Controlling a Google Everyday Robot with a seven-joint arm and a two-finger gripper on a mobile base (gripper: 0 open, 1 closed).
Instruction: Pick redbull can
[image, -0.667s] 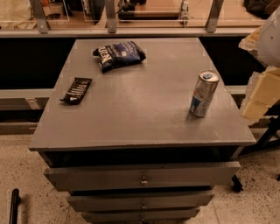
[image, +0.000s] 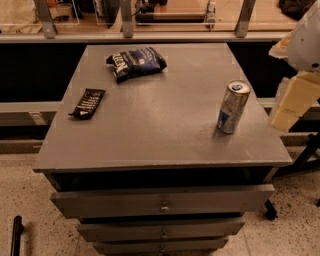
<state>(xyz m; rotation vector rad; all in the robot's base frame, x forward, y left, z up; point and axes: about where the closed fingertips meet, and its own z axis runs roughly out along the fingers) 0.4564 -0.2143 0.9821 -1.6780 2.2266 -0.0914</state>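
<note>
The redbull can (image: 233, 107) stands upright on the right side of the grey cabinet top (image: 160, 125), near the right edge. It is slim and silver with blue panels and a pull tab on top. My gripper (image: 294, 99) shows as pale cream blocks at the right edge of the view. It hangs just right of the can, beyond the cabinet's edge, at about the can's height, and does not touch it. It holds nothing that I can see.
A dark blue snack bag (image: 136, 62) lies at the back left of the cabinet top. A flat black bar wrapper (image: 88, 102) lies at the left. Drawers (image: 162, 200) stick out below the front edge. A rail and glass partition (image: 150, 35) run behind.
The gripper has shifted very slightly upward at the right edge. The can, bag and wrapper have not moved.
</note>
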